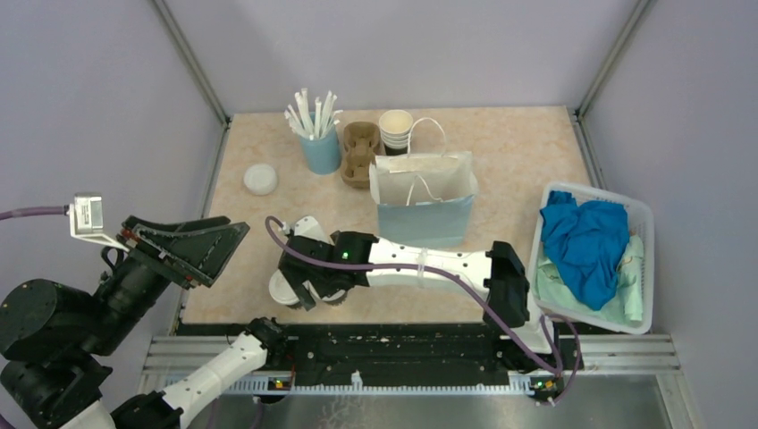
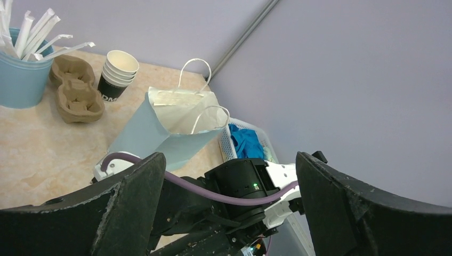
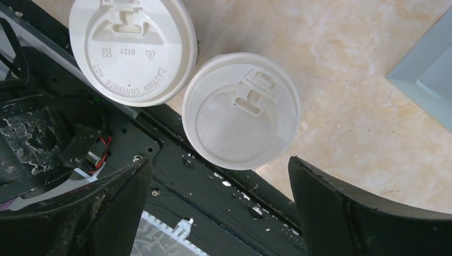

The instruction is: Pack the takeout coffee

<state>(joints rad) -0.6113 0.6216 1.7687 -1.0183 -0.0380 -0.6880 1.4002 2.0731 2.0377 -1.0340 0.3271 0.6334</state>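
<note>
Two takeout coffee cups stand side by side at the table's near edge, seen from above as round white lids [image 3: 133, 48] [image 3: 241, 109]. In the top view both lids peek out under my right gripper [image 1: 313, 288], and the brown cup walls are hidden. My right gripper [image 3: 219, 165] is open and empty, hovering over the cups, its jaws wider than one lid. A light blue paper bag [image 1: 425, 201] stands open mid-table, also in the left wrist view [image 2: 170, 125]. My left gripper [image 1: 228, 255] is open and empty, raised at the left, facing the right arm [image 2: 229, 160].
At the back stand a light blue cup of straws [image 1: 320, 143], a brown cardboard cup carrier [image 1: 360, 154] and a stack of unlidded paper cups [image 1: 395, 130]. A loose white lid [image 1: 260, 179] lies at the left. A white basket [image 1: 639, 268] of blue cloth sits at the right.
</note>
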